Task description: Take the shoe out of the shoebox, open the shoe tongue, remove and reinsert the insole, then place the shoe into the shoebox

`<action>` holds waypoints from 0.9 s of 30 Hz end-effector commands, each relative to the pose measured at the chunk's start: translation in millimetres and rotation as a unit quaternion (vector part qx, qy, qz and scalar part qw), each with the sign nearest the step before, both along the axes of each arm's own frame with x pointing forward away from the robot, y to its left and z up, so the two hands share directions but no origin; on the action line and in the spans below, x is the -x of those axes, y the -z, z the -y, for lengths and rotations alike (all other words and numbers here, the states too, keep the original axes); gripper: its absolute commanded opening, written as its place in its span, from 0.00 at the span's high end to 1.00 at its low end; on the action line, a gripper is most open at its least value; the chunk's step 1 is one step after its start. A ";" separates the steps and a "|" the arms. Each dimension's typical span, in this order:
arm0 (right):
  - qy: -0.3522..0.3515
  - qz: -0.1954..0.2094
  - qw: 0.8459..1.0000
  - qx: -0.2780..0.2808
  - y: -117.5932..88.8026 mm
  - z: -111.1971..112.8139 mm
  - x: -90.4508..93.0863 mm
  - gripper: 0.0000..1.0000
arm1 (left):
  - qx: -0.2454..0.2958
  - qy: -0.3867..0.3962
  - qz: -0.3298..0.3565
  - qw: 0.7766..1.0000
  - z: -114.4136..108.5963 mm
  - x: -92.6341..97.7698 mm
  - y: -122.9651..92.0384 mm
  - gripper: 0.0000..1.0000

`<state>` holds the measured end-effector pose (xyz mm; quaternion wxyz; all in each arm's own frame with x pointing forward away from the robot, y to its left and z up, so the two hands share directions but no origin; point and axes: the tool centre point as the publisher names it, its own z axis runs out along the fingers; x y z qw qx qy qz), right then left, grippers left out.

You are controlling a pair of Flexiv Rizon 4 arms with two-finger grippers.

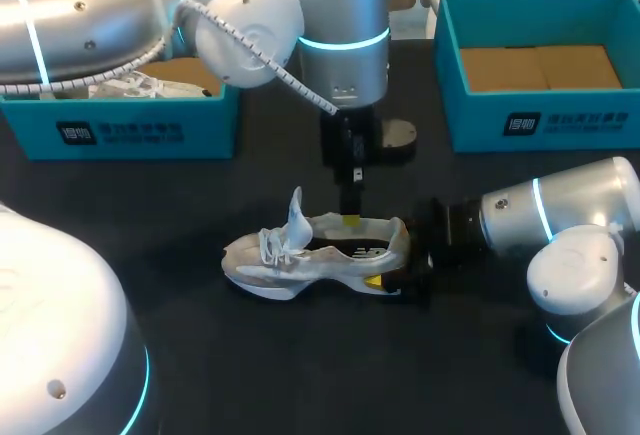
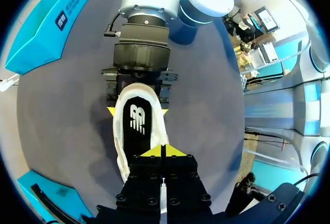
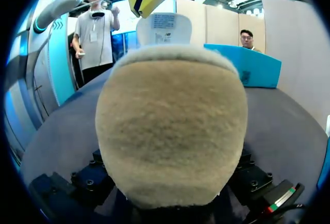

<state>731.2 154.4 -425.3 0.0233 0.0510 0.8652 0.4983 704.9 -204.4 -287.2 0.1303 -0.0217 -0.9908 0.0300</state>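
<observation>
Where the shoe [image 1: 318, 252] rests, the table [image 1: 300, 355] is black

A dark, matte surface [image 1: 300, 355] was seen filling the head view from side to side. Its covering was shown as plain and of one even charcoal tone. It was lit softly and evenly, so that only faint, blurred shadows were laid upon it. In the left wrist view one edge of it was shown, and in the right wrist view it was seen stretching away ahead.
</observation>
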 end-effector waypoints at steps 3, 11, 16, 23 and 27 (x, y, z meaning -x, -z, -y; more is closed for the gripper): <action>0.001 -0.001 1.000 0.002 5.5 -5.3 -0.5 1.00 | 0.000 0.000 0.000 1.000 -0.4 0.2 0.1 1.00; 0.001 -0.001 1.000 0.002 5.5 -5.3 -0.5 1.00 | -0.027 0.019 -0.011 0.999 1.7 -3.2 17.5 1.00; 0.001 -0.001 1.000 0.002 5.5 -5.3 -0.5 1.00 | -0.016 0.036 -0.009 0.999 5.7 -5.0 31.9 1.00; 0.001 -0.001 1.000 0.002 5.5 -5.3 -0.5 1.00 | -0.005 0.049 -0.010 0.999 7.7 -7.9 47.9 1.00; 0.001 -0.001 1.000 0.002 5.5 -5.3 -0.5 1.00 | -0.003 0.052 -0.012 0.999 6.4 -7.2 56.7 1.00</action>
